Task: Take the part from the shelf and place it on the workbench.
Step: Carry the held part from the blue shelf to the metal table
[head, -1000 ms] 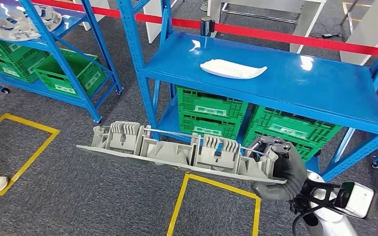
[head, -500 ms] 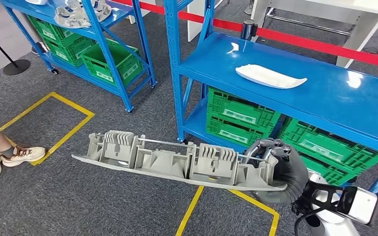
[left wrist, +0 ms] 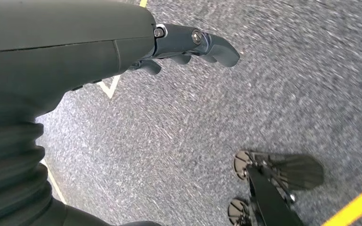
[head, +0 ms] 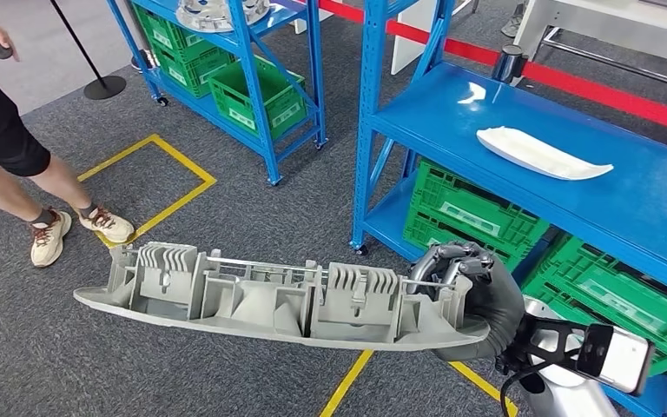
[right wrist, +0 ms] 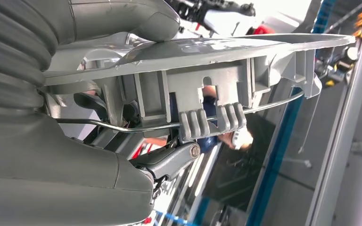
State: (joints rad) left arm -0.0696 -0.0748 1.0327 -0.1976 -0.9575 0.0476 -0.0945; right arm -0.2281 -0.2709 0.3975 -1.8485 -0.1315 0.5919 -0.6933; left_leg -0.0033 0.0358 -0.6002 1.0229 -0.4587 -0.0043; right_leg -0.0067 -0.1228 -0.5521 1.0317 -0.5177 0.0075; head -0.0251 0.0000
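Gripping one end of the long grey part, the right hand sits low in the head view, its dark fingers wrapped over the ribbed top of that end and over the thin metal rod that runs along the part. The part sticks out level from the hand toward the robot's left, held in the air above the grey carpet, with its ribbed, boxed side turned up and toward the camera. In the right wrist view the same part crosses in front of the hand; the thumb lies on its flat smooth face and a finger is hooked behind the rod. The left hand hangs over the carpet, holding nothing, its fingers slightly bent and apart.

Just under the part's held end a yellow floor line runs across the carpet. Beyond the part on the robot's right stands a blue shelf with a white tray-like piece lying on its top deck and green crates on the level below. Beyond the part's free end a person's legs in light shoes stand beside a yellow floor square. Farther off than the square a second blue rack holds more green crates, and a red barrier tape stretches behind the first shelf.
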